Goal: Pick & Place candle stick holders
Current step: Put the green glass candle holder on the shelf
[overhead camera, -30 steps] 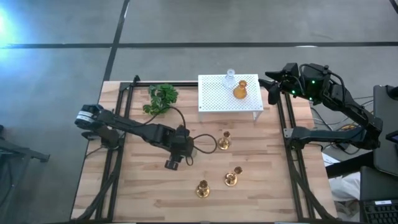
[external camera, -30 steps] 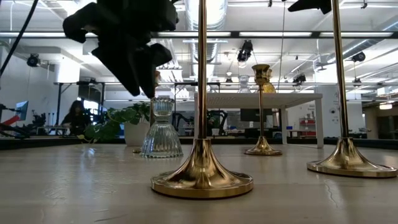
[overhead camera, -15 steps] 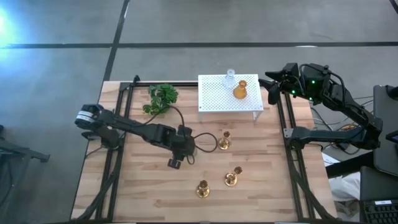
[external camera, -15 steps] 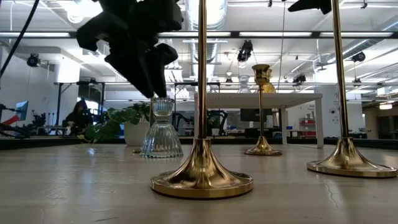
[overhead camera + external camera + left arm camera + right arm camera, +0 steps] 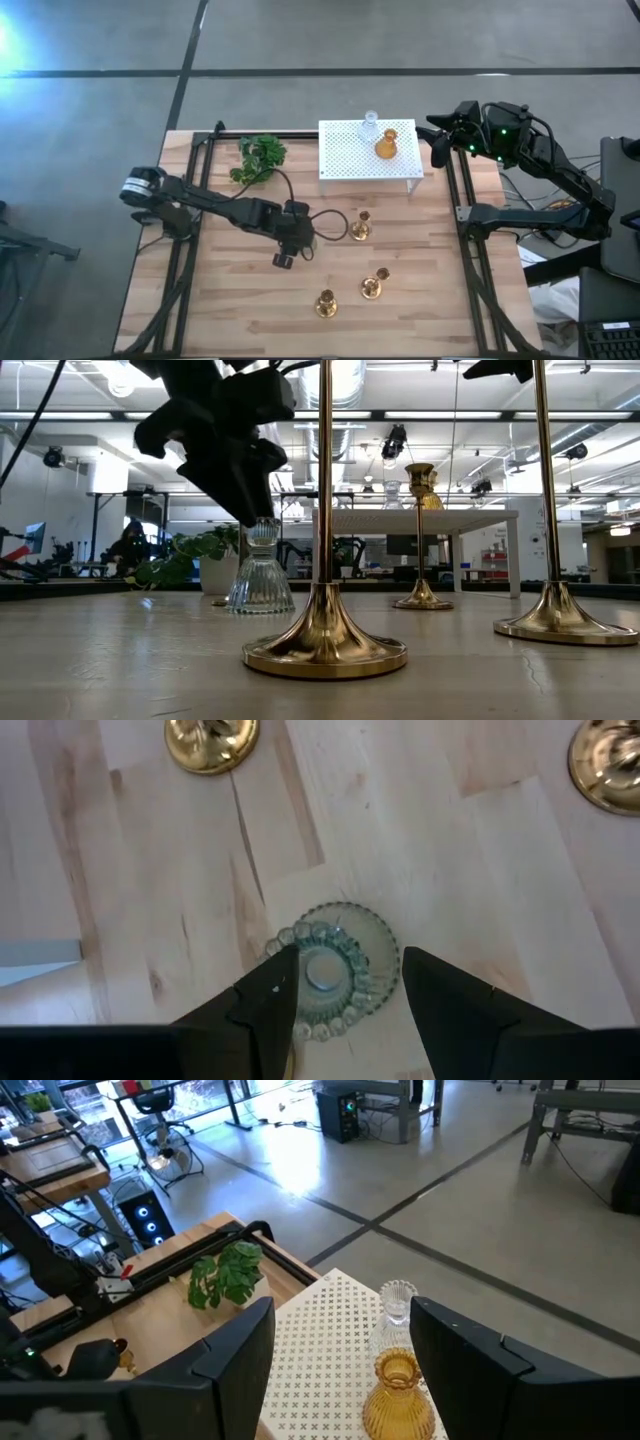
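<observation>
Left wrist view: the pale green glass holder (image 5: 330, 970) stands upright between the left gripper's (image 5: 340, 990) spread fingers (not clamped); the right gripper (image 5: 340, 1340) waits open.

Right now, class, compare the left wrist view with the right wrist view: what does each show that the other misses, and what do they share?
Only the left wrist view shows the pale green glass holder on the bare wood, seen from above between the open left pincer's fingers, with two gold bases near it. Only the right wrist view shows the amber holder and clear holder on the white stand, the plant, and the room beyond. Both show the wooden table past an open pincer; the right pincer holds nothing.
</observation>
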